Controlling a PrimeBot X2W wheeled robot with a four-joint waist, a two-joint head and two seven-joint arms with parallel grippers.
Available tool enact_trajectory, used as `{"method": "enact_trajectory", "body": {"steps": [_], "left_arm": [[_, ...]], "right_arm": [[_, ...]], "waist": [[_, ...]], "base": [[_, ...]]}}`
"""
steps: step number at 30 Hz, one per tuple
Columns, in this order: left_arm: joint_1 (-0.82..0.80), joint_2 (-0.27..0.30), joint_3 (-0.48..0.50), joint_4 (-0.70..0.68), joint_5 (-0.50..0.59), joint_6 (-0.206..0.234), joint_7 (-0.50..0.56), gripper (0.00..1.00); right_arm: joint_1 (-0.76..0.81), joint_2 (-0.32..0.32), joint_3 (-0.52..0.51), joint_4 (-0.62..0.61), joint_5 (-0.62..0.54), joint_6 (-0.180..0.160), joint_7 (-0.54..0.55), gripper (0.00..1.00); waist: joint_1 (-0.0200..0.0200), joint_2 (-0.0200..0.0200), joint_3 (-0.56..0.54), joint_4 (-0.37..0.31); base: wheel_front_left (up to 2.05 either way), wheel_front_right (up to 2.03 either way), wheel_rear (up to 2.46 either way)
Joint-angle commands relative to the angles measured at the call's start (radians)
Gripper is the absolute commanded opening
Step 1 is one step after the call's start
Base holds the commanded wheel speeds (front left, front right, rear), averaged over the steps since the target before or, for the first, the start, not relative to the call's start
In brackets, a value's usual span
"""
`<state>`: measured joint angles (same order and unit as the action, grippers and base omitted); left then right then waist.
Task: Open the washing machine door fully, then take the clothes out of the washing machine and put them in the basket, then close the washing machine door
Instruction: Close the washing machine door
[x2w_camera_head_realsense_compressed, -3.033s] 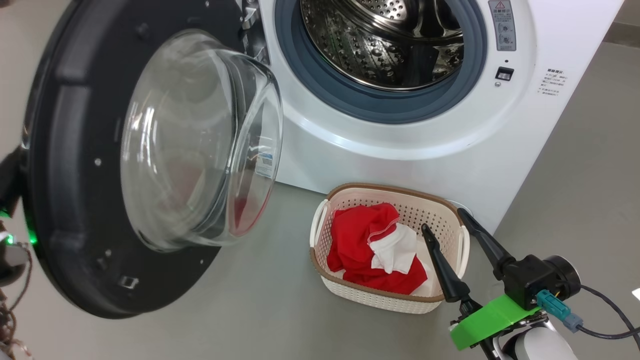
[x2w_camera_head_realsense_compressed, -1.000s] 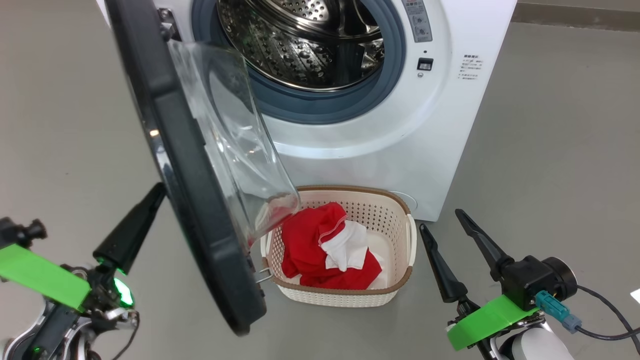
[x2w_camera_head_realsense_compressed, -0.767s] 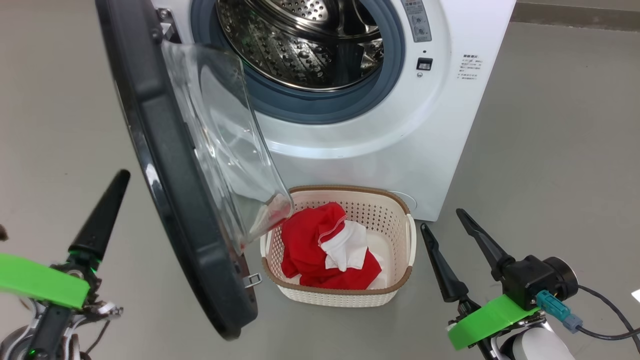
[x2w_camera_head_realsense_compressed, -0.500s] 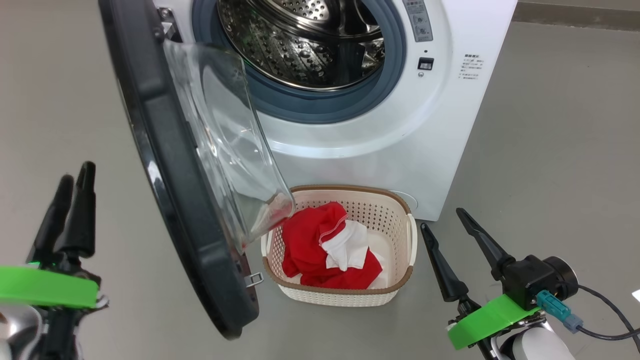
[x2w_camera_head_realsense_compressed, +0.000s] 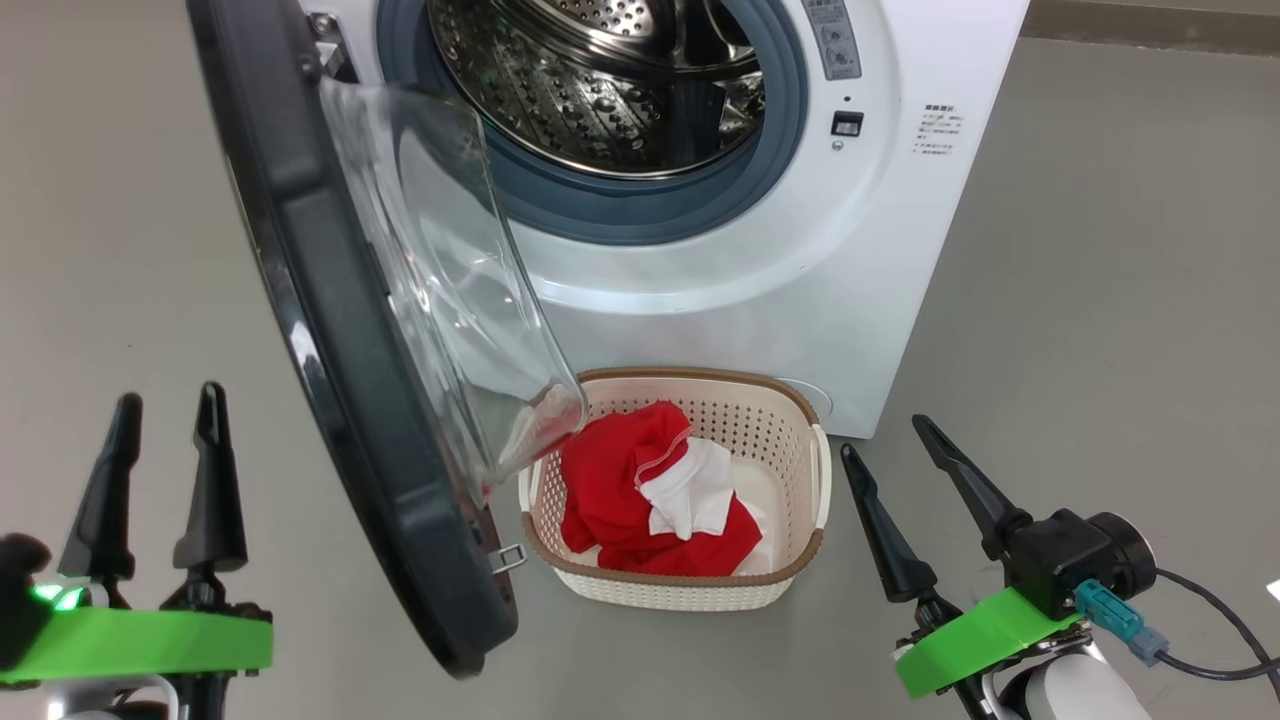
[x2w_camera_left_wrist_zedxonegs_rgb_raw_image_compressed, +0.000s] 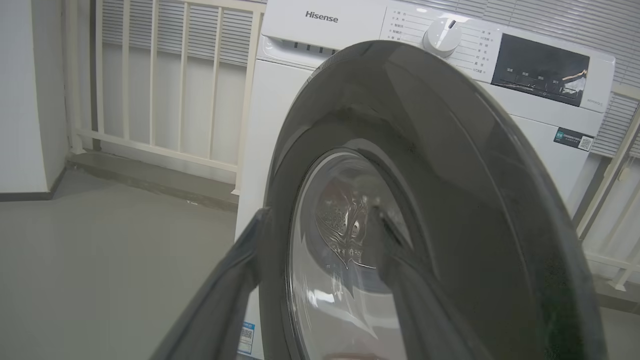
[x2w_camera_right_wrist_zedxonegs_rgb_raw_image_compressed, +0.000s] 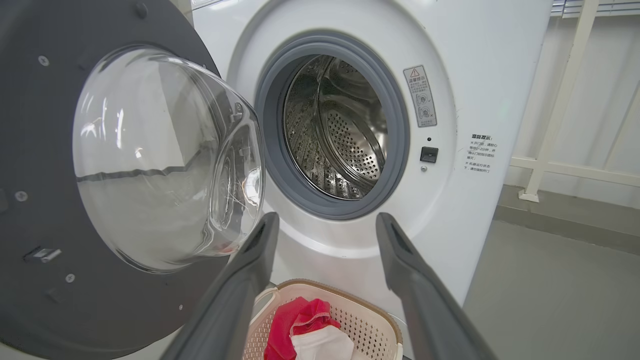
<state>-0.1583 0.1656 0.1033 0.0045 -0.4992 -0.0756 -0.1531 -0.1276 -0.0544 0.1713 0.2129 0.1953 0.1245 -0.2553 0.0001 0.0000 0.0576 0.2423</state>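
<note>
- step in hand, as i read it: the last one, shutting the washing machine door (x2w_camera_head_realsense_compressed: 330, 340). the clothes (x2w_camera_head_realsense_compressed: 640, 490) lie in the basket (x2w_camera_head_realsense_compressed: 690, 595) on the floor, just in front of the washing machine (x2w_camera_head_realsense_compressed: 800, 280), and the drum (x2w_camera_head_realsense_compressed: 600, 90) looks empty.
- the door stands part-way swung, its glass bowl near the basket's left end.
- the next move calls for a push on the door's glossy outer face, carried through until the latch catches.
- left claw (x2w_camera_head_realsense_compressed: 168, 398): fingers spread wide, empty, near the door's outer side but apart from it.
- right claw (x2w_camera_head_realsense_compressed: 884, 438): spread wide, empty, just right of the basket.
</note>
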Motion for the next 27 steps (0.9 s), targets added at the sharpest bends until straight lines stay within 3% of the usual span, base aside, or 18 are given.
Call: {"method": "enact_trajectory", "body": {"steps": [1,15,27], "left_arm": [[-0.005,0.026,0.030,-0.006,0.024,0.018,-0.027,1.00],[0.046,0.005,0.003,0.102,0.163,0.038,-0.106,1.00],[0.086,-0.040,0.013,0.109,0.212,0.019,-0.108,1.00]], "right_arm": [[-0.022,0.004,0.019,-0.028,0.012,0.006,-0.006,1.00],[-0.013,0.004,0.025,-0.029,0.019,0.006,-0.006,1.00],[-0.002,0.004,0.024,-0.039,0.016,0.006,-0.006,1.00]], "waist": [[-0.0001,0.0000,0.001,-0.001],[-0.0001,0.0000,0.001,0.003],[-0.0001,0.0000,-0.004,0.011]], "base": [[0.00,0.00,0.00],[0.00,0.00,0.00],[0.00,0.00,0.00]]}}
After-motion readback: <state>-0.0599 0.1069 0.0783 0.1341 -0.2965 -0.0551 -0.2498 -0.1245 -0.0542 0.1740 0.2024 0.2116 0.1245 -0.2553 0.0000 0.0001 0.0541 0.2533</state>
